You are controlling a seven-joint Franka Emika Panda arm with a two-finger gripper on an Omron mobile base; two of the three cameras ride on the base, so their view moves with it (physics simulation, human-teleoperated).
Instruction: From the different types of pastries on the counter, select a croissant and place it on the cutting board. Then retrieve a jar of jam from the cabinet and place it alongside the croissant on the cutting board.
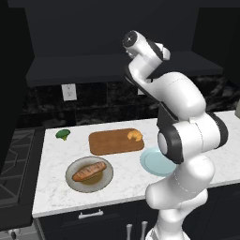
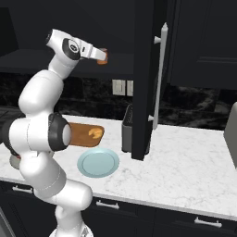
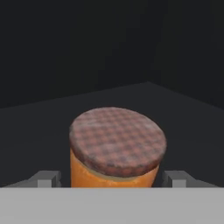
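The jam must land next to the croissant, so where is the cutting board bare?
The cutting board is bare across its left and middle; the croissant fills only its far right corner. Just past the board's near edge sit the grey plate and blue plate.

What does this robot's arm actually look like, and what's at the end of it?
A smooth, glossy white arm of rounded, bulging segments, with dark bands and dark round caps at the joints. No loose cables or markings show. It ends in a small claw with two short grey fingertips.

Dim, flat rendered light; black cabinet (image 1: 117,28) interior swallows detail.
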